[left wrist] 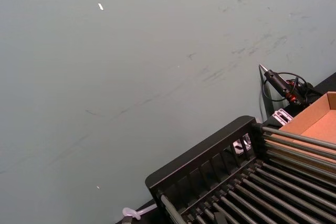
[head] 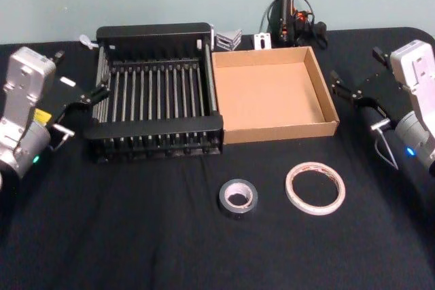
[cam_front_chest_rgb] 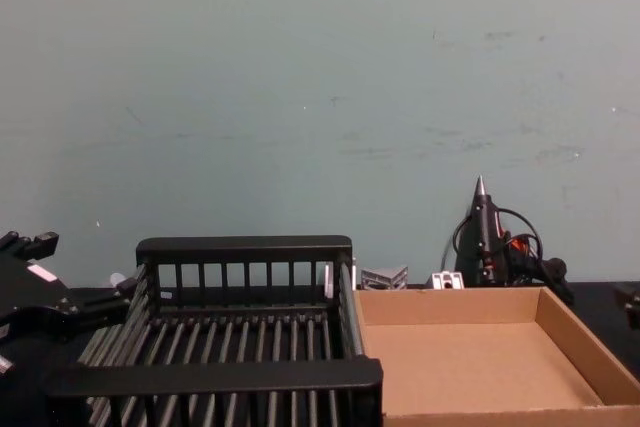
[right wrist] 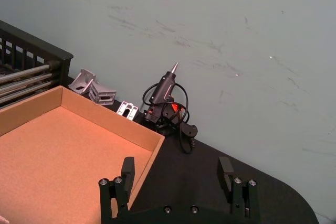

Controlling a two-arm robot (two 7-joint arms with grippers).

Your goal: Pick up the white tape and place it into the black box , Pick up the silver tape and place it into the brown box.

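The white tape (head: pixel 315 188), a flat whitish ring, lies on the black cloth in front of the brown box (head: pixel 279 130). To its left lies the silver tape (head: pixel 238 197), a chunky grey roll, in front of the brown box's left end. The two boxes stand side by side and hold nothing. My left gripper (head: pixel 80 111) hovers open beside the crate's left wall. At the cardboard tray's right wall my right gripper (head: pixel 358 104) is also open. In the right wrist view its fingers (right wrist: pixel 127 169) stand wide apart over the tray's (right wrist: pixel 63 150) corner.
A black glue gun (head: pixel 289 15) with its cord and some small metal brackets (head: pixel 228 39) sit behind the boxes at the table's back edge, against a teal wall. Black cloth covers the table around the tapes.
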